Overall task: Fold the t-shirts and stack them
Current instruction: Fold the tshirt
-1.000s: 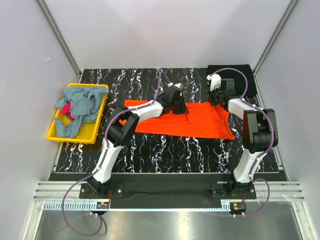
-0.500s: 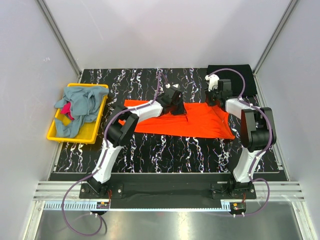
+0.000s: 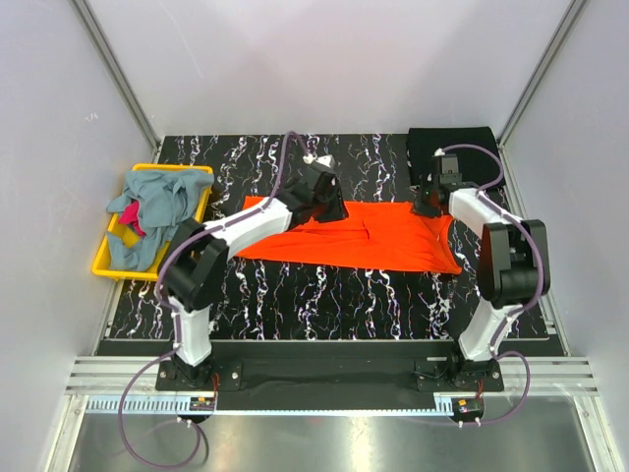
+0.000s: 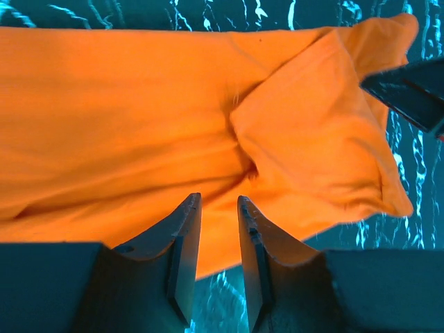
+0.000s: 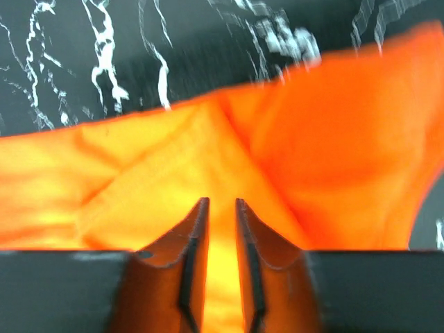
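The orange shirt [image 3: 373, 241] lies spread across the middle of the table [image 3: 324, 305], long side running left to right, with a small crease near its centre and its right end bunched into a loose fold. The left gripper [image 3: 329, 204] is at the shirt's far edge, left of centre. From its own camera the fingers [image 4: 182, 243] stand only a slit apart above the cloth, and nothing rises between them, so it holds nothing that I can see. The right gripper [image 3: 428, 203] is at the shirt's far right corner, just in front of the black shirt [image 3: 472, 146], which sits folded at the back right of the table. Its fingers [image 5: 194, 243] are drawn almost together with orange cloth filling the gap (that view is blurred, so I cannot tell whether the cloth is pinched or only lies beneath). A dark tip of that gripper shows at the right edge of the left wrist view, over the folded end. Off to the left, the yellow bin [image 3: 103, 264] holds a heap of grey-blue shirts [image 3: 157, 202] with a bit of a magenta shirt [image 3: 136, 218] poking out.
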`<action>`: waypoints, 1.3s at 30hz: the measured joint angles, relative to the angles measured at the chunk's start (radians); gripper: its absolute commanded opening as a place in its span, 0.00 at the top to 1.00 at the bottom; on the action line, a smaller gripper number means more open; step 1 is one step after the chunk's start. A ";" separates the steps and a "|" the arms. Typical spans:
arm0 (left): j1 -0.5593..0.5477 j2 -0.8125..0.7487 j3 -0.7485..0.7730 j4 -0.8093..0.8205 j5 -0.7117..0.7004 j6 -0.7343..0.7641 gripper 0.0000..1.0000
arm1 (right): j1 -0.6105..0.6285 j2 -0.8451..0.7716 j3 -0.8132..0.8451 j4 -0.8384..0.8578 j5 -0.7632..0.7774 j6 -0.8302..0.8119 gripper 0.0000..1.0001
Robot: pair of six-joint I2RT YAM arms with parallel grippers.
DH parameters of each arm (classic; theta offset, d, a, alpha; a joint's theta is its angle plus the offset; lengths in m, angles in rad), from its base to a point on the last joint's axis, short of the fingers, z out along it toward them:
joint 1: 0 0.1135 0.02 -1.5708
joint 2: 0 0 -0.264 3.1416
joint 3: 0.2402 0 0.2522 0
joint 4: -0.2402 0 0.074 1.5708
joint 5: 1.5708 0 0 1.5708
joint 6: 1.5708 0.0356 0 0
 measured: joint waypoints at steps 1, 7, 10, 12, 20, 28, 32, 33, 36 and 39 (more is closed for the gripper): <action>0.003 -0.027 -0.022 0.000 0.000 0.008 0.68 | 0.000 -0.022 -0.002 -0.040 0.005 0.034 0.86; 0.036 -0.146 -0.163 0.000 0.005 0.022 0.68 | 0.000 -0.209 -0.073 -0.187 -0.043 0.182 0.97; 0.052 -0.180 -0.232 -0.004 0.005 0.022 0.68 | -0.002 -0.252 -0.121 -0.261 -0.064 0.219 0.99; 0.056 -0.186 -0.259 -0.010 0.005 0.022 0.68 | -0.003 -0.244 -0.125 -0.322 -0.067 0.235 1.00; 0.053 -0.186 -0.330 -0.023 0.004 0.023 0.69 | -0.017 -0.232 -0.126 -0.460 -0.057 0.244 1.00; 0.058 -0.180 -0.343 -0.029 -0.025 0.032 0.69 | -0.035 -0.212 -0.132 -0.492 -0.005 0.238 1.00; 0.072 -0.147 -0.343 -0.042 -0.048 0.032 0.69 | -0.078 -0.163 -0.132 -0.498 0.055 0.224 1.00; 0.076 -0.138 -0.343 -0.048 -0.055 0.031 0.70 | -0.089 -0.151 -0.132 -0.499 0.069 0.220 1.00; 0.085 -0.128 -0.354 -0.056 -0.071 0.031 0.70 | -0.129 -0.103 -0.131 -0.502 0.126 0.209 1.00; 0.094 -0.124 -0.362 -0.061 -0.083 0.024 0.70 | -0.151 -0.039 -0.106 -0.517 0.165 0.195 1.00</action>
